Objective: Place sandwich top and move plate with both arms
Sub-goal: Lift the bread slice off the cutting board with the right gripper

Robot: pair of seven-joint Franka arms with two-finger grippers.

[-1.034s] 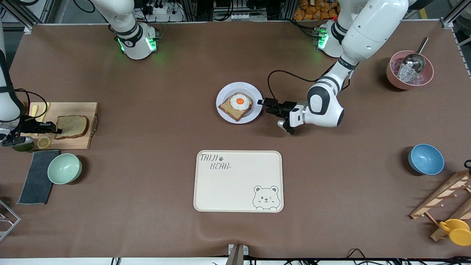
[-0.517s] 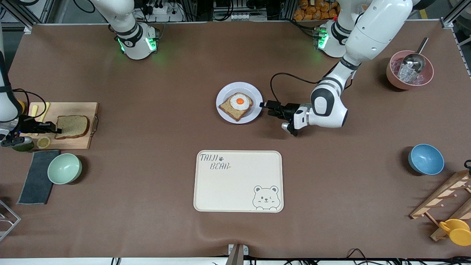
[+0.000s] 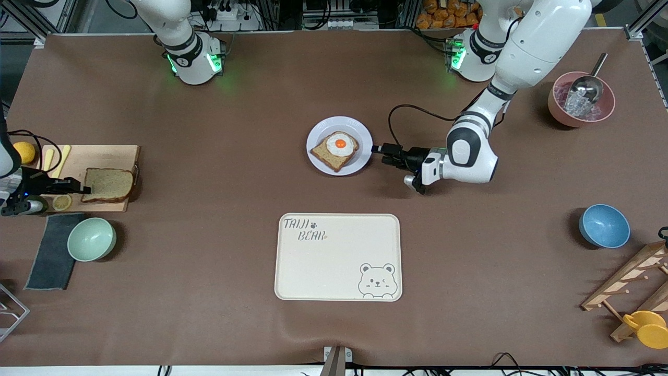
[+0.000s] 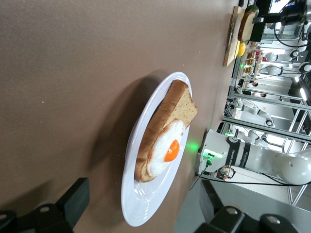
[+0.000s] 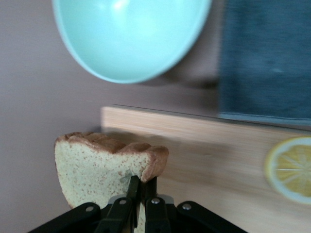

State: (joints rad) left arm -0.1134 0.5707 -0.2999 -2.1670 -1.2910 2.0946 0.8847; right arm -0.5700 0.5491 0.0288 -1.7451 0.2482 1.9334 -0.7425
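We saw the right gripper clenched on one edge of the sandwich top, holding the slice over the wooden cutting board at the right arm's end of the table. The left gripper lay low just beside the plate at the table's middle, its jaws released and grasping nothing. On that plate sat the egg-topped slice; the cream tray lay nearer the front camera.
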